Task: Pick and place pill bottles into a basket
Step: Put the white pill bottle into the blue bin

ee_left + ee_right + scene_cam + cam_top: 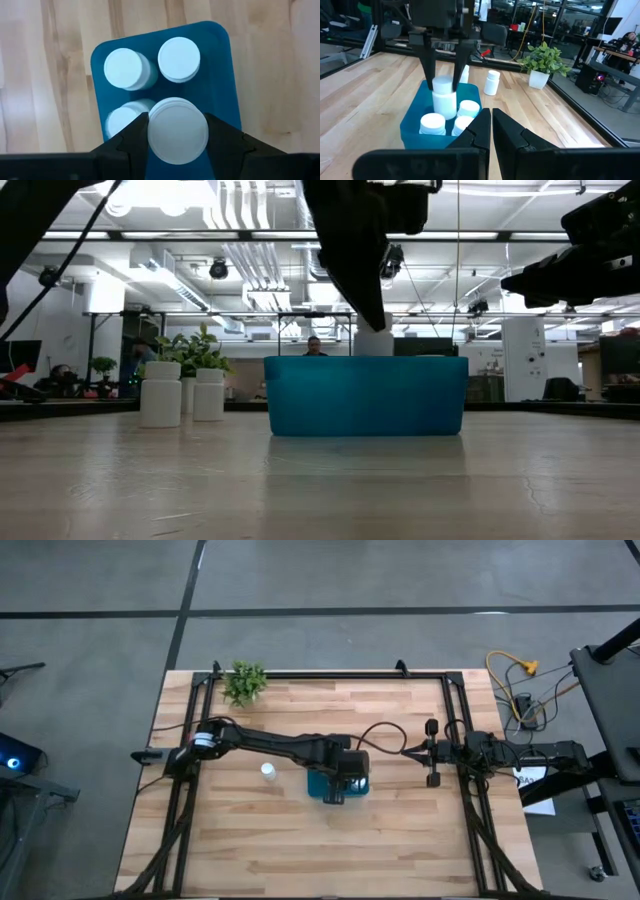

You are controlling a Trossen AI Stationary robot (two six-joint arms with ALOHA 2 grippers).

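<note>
My left gripper [335, 790] stands over the teal basket [352, 790], shut on a white pill bottle [178, 131] that is sunk partly into the basket [412, 117]. Three more bottles stand in the basket [220, 75]: two on one side [125, 69] [179, 59] and one [120, 120] beside the held bottle. Two other bottles [160, 393] [208, 394] stand upright on the table left of the basket; the high view shows one of them [268, 772]. My right gripper [420, 752] waits shut and empty at the table's right side, pointing at the basket. My left gripper pinches the bottle's capped top [442, 84] between its two fingers, one finger on each side of the round cap [178, 131]. The fingers come from above, pointing down. The bottle hangs upright, its lower part below the basket's rim [373, 340]; whether it rests on the floor is hidden.
A small green plant in a white pot [245, 683] stands at the table's far left corner. Dark frame rails [190, 740] run along the table's left and right sides. Bare wood [330, 850] lies between the basket and the near edge.
</note>
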